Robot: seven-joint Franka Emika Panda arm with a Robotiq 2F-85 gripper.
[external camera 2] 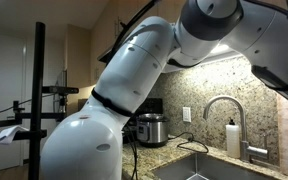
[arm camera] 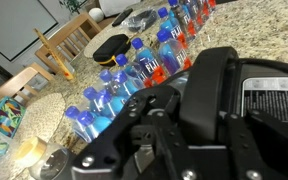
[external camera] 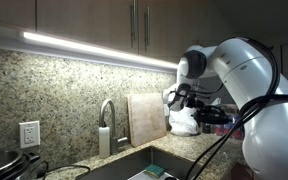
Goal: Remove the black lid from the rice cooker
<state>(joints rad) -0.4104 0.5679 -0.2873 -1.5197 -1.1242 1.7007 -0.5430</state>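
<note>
Rice cooker (external camera 2: 149,130) is seen in an exterior view on the granite counter, partly hidden by the arm, with the black lid (external camera 2: 149,117) resting on top. Rightward, an outlet (external camera 2: 186,114) and a faucet (external camera 2: 225,98) are seen. The gripper (external camera: 172,98) is held with its jaws together.

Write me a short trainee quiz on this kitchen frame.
1. True or false: the tan wooden cutting board leans against the speckled granite backsplash.
2. The squat round rice cooker stands: A on the floor; B on the granite counter; C on a shelf.
3. Fill in: in the wrist view, the rows of plastic bottles are mostly ___ in colour.
Key: 1 true; 2 B; 3 blue.
</note>
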